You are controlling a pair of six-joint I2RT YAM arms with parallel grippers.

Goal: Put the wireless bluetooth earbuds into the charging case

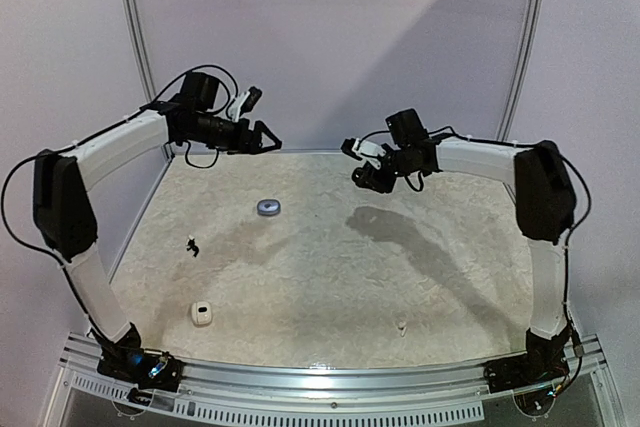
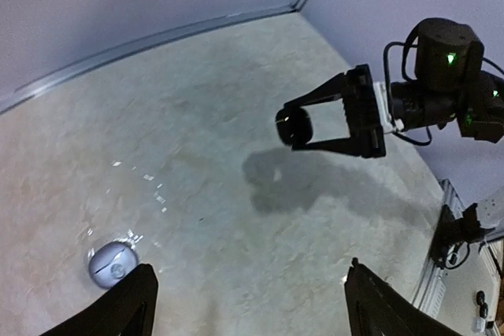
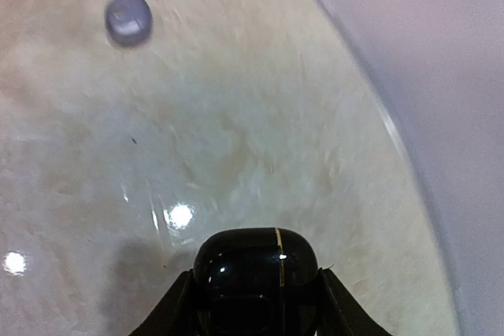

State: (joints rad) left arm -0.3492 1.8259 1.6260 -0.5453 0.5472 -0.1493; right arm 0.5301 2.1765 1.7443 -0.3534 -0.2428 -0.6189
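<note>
A mottled beige table (image 1: 330, 277) lies under pale walls. At the left a black earbud (image 1: 192, 245) sits loose, with a white case (image 1: 201, 313) nearer. The left gripper (image 1: 268, 137) hangs high, fingers spread and empty, above a grey case (image 1: 267, 207). Further right, the right gripper (image 1: 368, 179) clamps a black charging case (image 3: 256, 277) in mid-air. Glossy and rounded, it could squirt from the pads. Its lid looks shut, which would block any bud.

Top: overhead, rear; wrist views share grey case (image 2: 112, 264).
</note>
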